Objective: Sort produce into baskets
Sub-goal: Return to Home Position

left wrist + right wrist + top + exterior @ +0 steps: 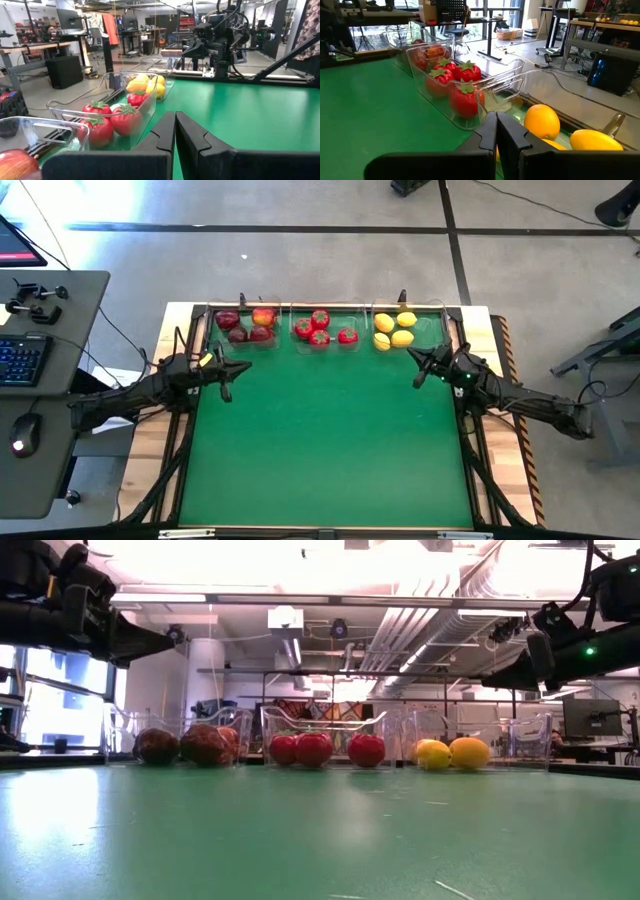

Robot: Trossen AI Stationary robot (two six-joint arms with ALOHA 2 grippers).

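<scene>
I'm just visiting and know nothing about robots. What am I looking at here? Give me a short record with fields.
Left clear plastic bin: four dark red and red-orange apples
Middle clear plastic bin: four bright red green-topped tomatoes
Right clear plastic bin: four yellow lemons
Green mat: no loose fruit on it
Left gripper: shut, empty, above the mat near the left bin
Right gripper: shut, empty, above the mat near the right bin
</scene>
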